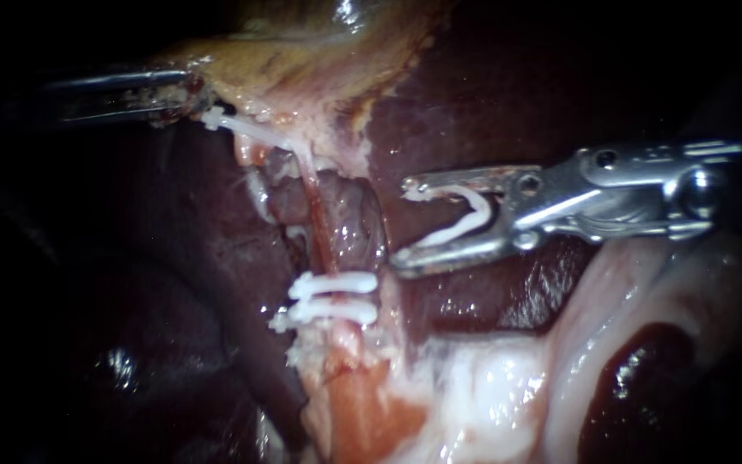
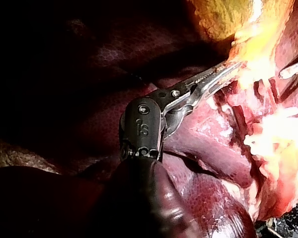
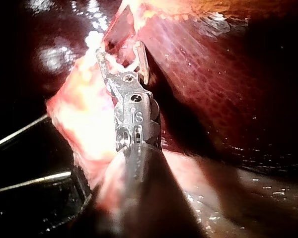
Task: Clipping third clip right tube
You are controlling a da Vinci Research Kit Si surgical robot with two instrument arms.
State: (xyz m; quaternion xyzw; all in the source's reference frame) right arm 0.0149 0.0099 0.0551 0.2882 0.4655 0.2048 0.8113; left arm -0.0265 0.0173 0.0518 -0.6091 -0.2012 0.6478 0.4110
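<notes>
A reddish tube (image 1: 318, 219) runs down from the yellowish gallbladder (image 1: 302, 60) and carries two white clips (image 1: 334, 296) side by side across its lower part. My right instrument (image 1: 403, 223) comes in from the right. Its jaws stand wide apart with an open white clip (image 1: 461, 222) seated between them, touching both. The tips lie just right of the tube, above the two clips and apart from it. My left instrument (image 1: 192, 103) has its jaws shut on the gallbladder's edge, which it holds stretched. The right wrist view shows the spread jaws (image 3: 120, 52) facing pale tissue.
Dark liver (image 1: 474, 86) surrounds the tube on both sides. Pale fatty tissue (image 1: 508, 378) bulges under the right instrument's shaft. A whitish strand (image 1: 259, 193) runs left of the tube. Two thin metal rods (image 3: 30, 181) lie beside the right shaft.
</notes>
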